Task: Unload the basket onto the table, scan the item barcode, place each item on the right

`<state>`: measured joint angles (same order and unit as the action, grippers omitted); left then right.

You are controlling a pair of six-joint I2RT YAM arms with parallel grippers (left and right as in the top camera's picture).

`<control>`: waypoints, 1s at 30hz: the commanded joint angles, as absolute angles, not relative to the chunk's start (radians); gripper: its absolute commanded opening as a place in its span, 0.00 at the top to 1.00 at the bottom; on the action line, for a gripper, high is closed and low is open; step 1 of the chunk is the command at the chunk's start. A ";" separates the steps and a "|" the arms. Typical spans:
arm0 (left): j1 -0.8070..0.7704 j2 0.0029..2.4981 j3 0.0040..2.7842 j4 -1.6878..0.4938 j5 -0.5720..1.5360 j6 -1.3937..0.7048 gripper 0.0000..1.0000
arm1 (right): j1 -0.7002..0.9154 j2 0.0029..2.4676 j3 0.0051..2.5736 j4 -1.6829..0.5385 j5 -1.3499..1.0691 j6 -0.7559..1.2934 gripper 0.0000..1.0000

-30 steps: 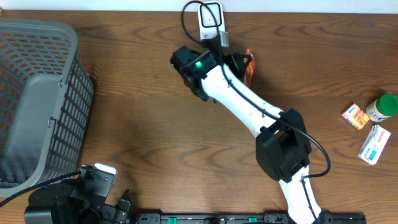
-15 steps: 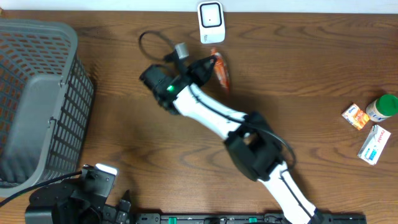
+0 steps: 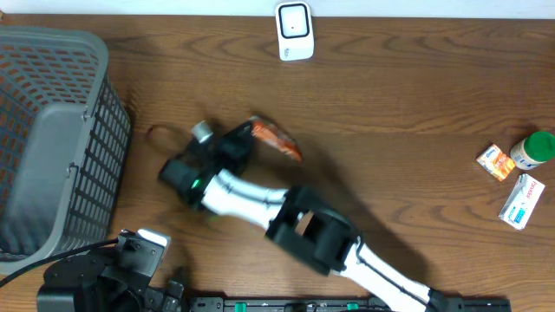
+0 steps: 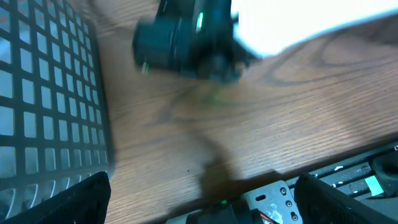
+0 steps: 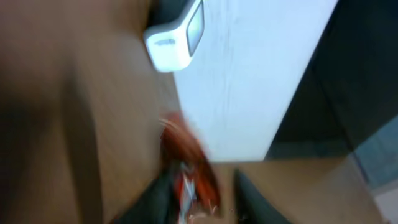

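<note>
Centre frame, my right gripper (image 3: 251,137) has the orange packet (image 3: 280,144) between its fingers; whether it grips, I cannot tell. My left gripper (image 4: 199,190) gapes wide.

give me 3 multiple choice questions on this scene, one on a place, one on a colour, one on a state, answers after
1. Where on the wooden table is the white rectangular barcode scanner?
A) far edge, centre
B) near edge, left corner
C) right edge

2. What colour is the cap of the small white bottle at the right?
A) red
B) green
C) blue

3. How does the left end effector stand?
A) shut tight
B) open, nothing between its fingers
C) out of every view

Answers:
1 A, it sits at the top middle of the overhead view.
2 B, the cap shows green from overhead.
3 B, the left wrist view shows both fingers wide apart over bare wood.
</note>
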<state>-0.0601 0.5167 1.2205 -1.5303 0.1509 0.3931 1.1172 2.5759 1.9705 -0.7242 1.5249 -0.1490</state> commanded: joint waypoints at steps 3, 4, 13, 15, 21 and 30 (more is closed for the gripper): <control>-0.063 0.513 1.227 -1.533 0.147 0.399 0.05 | 1.238 2.571 1.974 -0.722 1.484 -0.112 0.39; -0.063 0.513 1.227 -1.533 0.147 0.399 0.05 | 1.260 2.571 1.974 -0.722 1.467 -0.098 0.37; -0.063 0.513 1.227 -1.533 0.147 0.399 0.05 | 1.297 2.570 1.974 -0.900 1.149 0.033 0.07; -0.063 0.513 1.227 -1.533 0.147 0.399 0.05 | 1.272 2.570 1.974 -0.965 1.095 0.080 0.05; -0.063 0.513 1.227 -1.533 0.147 0.399 0.05 | 1.161 2.570 1.974 -1.142 1.017 0.283 0.12; -0.063 0.513 1.227 -1.533 0.147 0.399 0.05 | 1.079 2.570 1.975 -1.088 0.731 0.277 0.08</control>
<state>-0.0601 0.5167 1.2205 -1.5303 0.1505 0.3935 1.0840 2.5336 1.9881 -1.1347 1.0607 0.2440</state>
